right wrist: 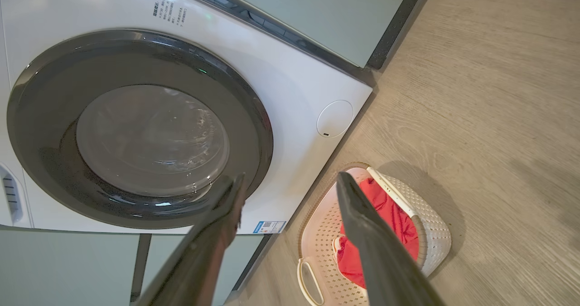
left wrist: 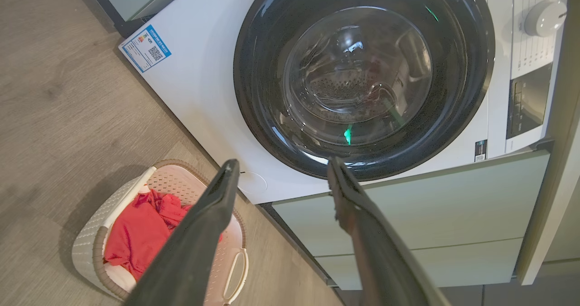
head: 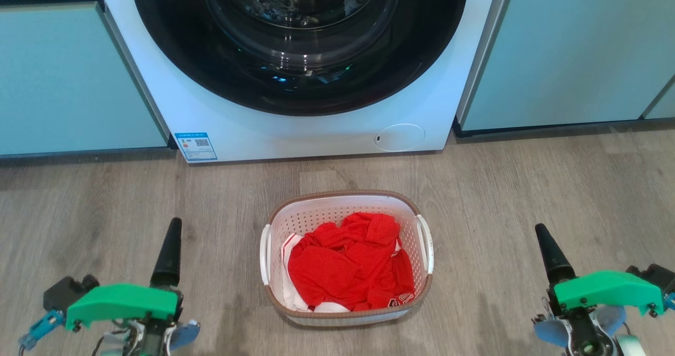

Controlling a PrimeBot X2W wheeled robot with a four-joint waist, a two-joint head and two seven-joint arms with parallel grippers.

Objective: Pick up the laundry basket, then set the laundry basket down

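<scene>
Grey wood-grain flooring [head: 105, 198] runs up to a white front-loading washing machine [head: 316, 134] with a round dark glass door [head: 300, 39], set between pale green cabinet fronts [head: 63, 82]. On the floor just in front of the machine stands the laundry basket [head: 345, 193], a small rounded-rectangular white plastic tub with perforated walls and a brown rim band. It sits upright and holds a crumpled red garment [head: 348, 266] over a little white fabric. One white side handle [head: 264, 256] faces the robot's left and the other faces its right.

The left gripper [head: 171, 242] hangs low at the robot's left and the right gripper [head: 546, 245] at its right. Each is well apart from the basket, which lies roughly midway between them. In both wrist views the long dark fingers stand spread wide, with nothing between them and nothing touched.

The lift seems not yet begun, and the step in hand looks like the approach. The next move probably calls for both arms to come inward and down together, each to the handle on its own side. The fingers would need to straddle the handle or the rim beside it before closing. Matching height and timing on the two sides should keep the basket level once it leaves the floor. The contents look light, so tilt seems the likelier worry, not weight.
</scene>
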